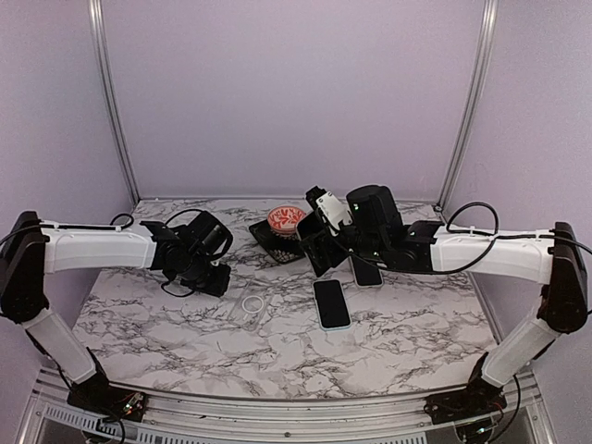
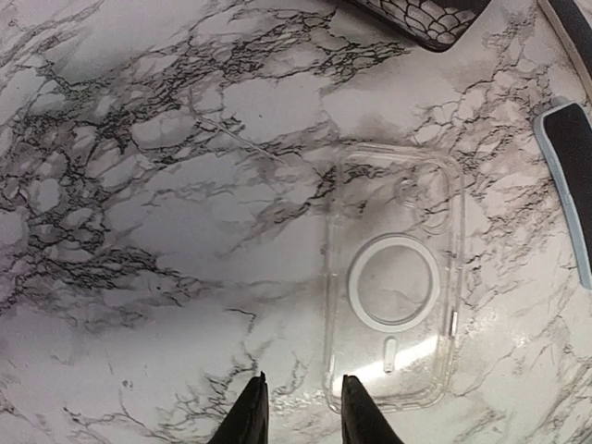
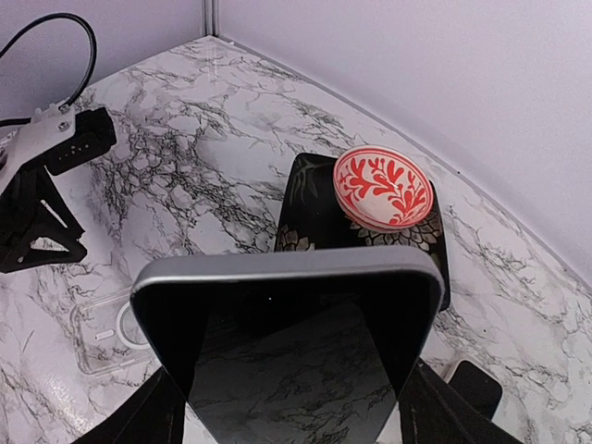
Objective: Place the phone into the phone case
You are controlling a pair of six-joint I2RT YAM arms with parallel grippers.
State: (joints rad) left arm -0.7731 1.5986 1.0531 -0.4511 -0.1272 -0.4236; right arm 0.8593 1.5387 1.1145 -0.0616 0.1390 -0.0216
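Right gripper (image 3: 291, 412) is grasping the dark phone (image 3: 287, 314) by its edges. Left gripper (image 2: 303, 381), fingers slightly parted and gripping nothing, is hovering just beside the clear phone case (image 2: 393, 277), which is lying flat on the marble table (image 2: 139, 231).

Left arm (image 1: 97, 250) at nine o'clock, white shell, black joints, looped black cable, right arm (image 1: 490, 254) alike, left gripper (image 2: 303, 379) black, tapered.

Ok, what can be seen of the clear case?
The clear case looks like glossy transparent plastic with rounded corners, a white ring and short bar in its back, and what looks like a camera cutout at one end. It lies flat and empty on the marble table. The left claw hangs by one corner; it is not touching the case.
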